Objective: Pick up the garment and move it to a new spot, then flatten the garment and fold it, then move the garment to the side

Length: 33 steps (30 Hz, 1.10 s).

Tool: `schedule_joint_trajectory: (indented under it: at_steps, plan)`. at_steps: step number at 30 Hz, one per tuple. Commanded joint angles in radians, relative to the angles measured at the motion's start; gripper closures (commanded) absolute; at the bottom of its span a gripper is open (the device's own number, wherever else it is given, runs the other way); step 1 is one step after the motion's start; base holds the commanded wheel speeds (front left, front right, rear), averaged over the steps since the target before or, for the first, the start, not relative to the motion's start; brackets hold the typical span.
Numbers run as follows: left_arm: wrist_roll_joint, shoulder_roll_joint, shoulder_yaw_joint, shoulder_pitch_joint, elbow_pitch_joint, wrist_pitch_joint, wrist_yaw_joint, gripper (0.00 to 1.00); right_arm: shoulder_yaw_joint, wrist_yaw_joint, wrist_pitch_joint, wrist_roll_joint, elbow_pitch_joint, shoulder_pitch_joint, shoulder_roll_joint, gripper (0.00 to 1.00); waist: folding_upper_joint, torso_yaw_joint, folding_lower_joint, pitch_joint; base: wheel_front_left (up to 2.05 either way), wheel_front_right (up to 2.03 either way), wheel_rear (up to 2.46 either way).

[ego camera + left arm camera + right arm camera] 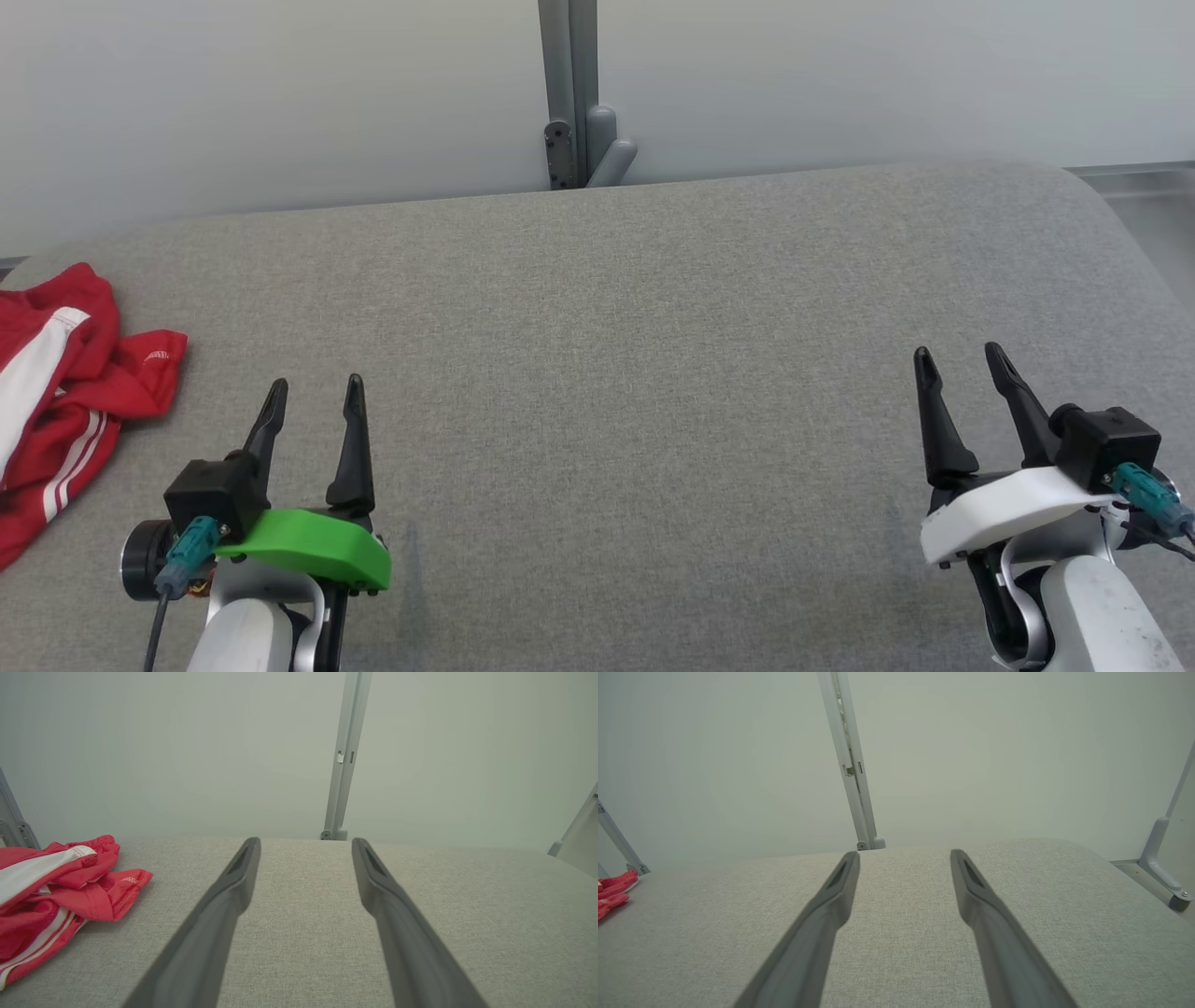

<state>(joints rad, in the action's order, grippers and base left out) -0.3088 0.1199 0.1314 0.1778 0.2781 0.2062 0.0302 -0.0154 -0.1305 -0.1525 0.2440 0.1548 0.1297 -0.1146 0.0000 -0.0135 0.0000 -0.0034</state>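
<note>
Jaws, left gripper (pixel 316 381): wide apart, empty, above grey table (pixel 597 373). Jaws, right gripper (pixel 958 349): wide apart, empty. Item: garment (pixel 65 411), red with white stripes, crumpled at table's left edge, untouched

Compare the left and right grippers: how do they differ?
The left gripper has a green shell; the right gripper has a white shell. The left gripper sits close beside the garment; the right gripper is far across the cushion from it. Both are open and empty.
</note>
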Motion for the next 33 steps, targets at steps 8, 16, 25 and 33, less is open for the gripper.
schedule_joint_trajectory:
  at_steps: [8, 16, 25, 33]
  plan:
    - [0.059, 0.011, -0.008, -0.008, 0.004, -0.019, -0.013, 0.0, -0.009, 0.0, -0.039, -0.044, 0.023, -0.009, 0.002, 0.0, 0.0, -0.001, 0.0, -0.004, 0.0, 0.0, 0.0]
    - [0.107, 0.013, -0.01, -0.027, 0.006, -0.036, -0.023, 0.0, -0.016, 0.0, -0.069, -0.071, 0.049, -0.012, 0.009, 0.0, 0.0, -0.002, 0.0, -0.008, 0.0, 0.0, 0.0]
    - [0.153, 0.016, -0.008, -0.039, 0.006, -0.043, -0.03, 0.0, -0.025, 0.0, -0.101, -0.102, 0.07, -0.013, 0.014, 0.0, 0.0, 0.0, 0.0, -0.009, 0.0, 0.0, 0.0]
    - [0.142, 0.01, -0.017, -0.044, 0.003, -0.049, -0.031, 0.0, -0.015, 0.0, -0.116, -0.086, 0.091, -0.01, 0.023, 0.0, 0.0, -0.002, 0.0, -0.009, 0.0, 0.0, 0.0]
